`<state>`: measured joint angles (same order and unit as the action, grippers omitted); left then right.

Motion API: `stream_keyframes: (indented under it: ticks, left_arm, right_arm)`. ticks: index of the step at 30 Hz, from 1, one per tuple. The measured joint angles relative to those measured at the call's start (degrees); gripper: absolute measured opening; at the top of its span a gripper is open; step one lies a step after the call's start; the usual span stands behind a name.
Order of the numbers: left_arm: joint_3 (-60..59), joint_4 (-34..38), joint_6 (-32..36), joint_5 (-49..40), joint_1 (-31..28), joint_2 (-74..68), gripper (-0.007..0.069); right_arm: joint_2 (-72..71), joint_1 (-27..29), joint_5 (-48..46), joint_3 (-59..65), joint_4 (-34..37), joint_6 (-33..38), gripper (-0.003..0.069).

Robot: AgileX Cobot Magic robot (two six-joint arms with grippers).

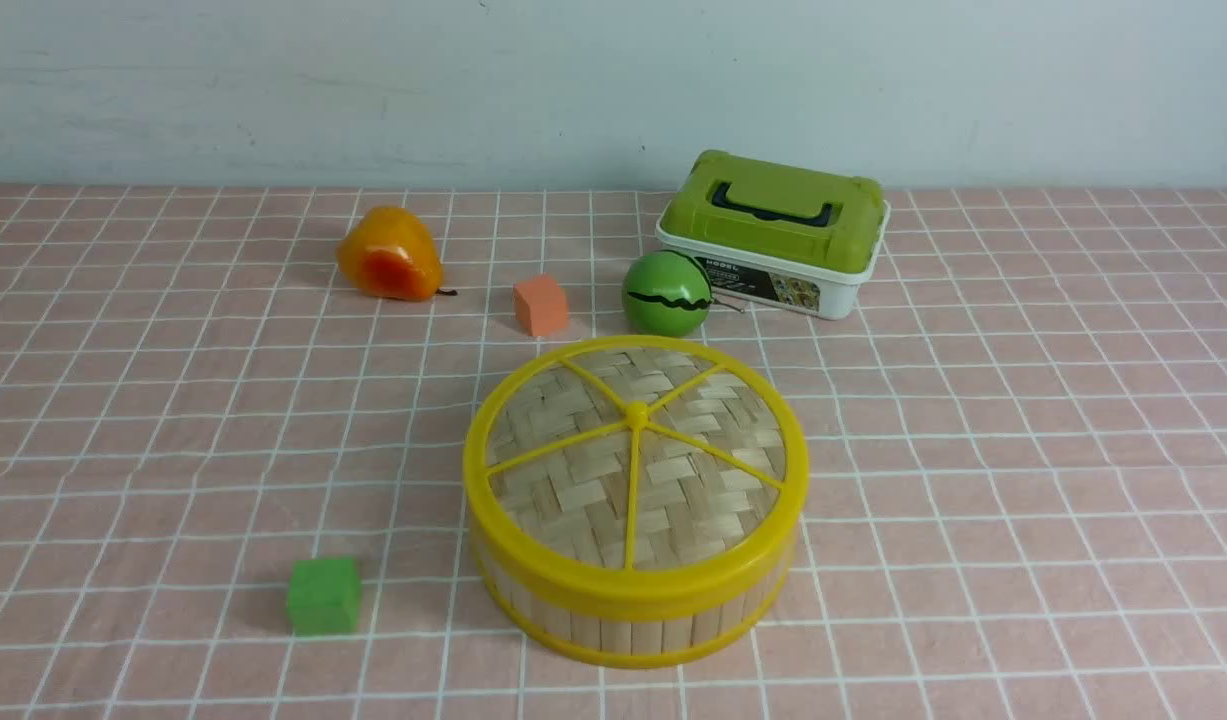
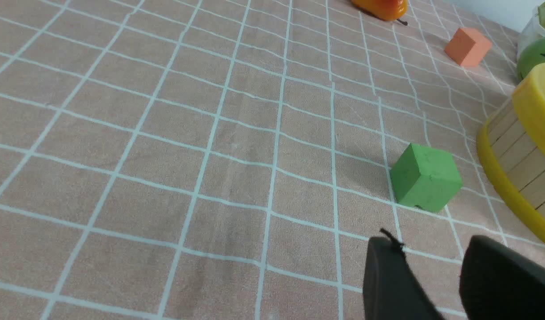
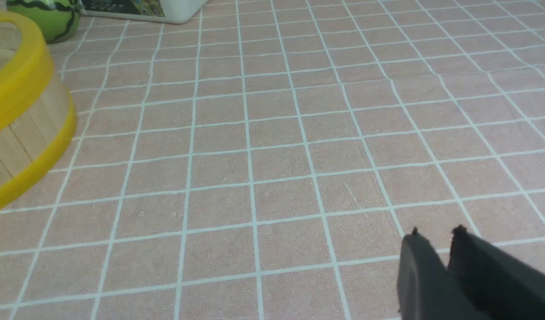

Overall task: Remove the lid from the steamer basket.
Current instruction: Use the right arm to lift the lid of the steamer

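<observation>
On steamer basket [image 1: 633, 620]: lid [image 1: 635, 455].

yellow-rimmed woven pale bamboo lid [image 1: 635, 455], green cube [image 1: 324, 595], orange cube [image 1: 540, 305], pink white-gridded cloth [image 1: 1023, 450]

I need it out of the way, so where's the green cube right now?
In the front view the green cube sits on the checked cloth at near left, just left of the steamer basket and apart from it, with nothing else close by.
</observation>
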<state>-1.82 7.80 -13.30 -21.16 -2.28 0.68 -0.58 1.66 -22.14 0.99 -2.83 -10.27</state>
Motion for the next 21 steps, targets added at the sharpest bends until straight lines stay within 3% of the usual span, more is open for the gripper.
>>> stream_keyframes:
  ticks: [21]
  left_arm:
    - [0.00,0.00,0.00,0.00,0.00,0.00,0.0239]
  right_arm:
    - [0.00,0.00,0.00,0.00,0.00,0.00,0.0099]
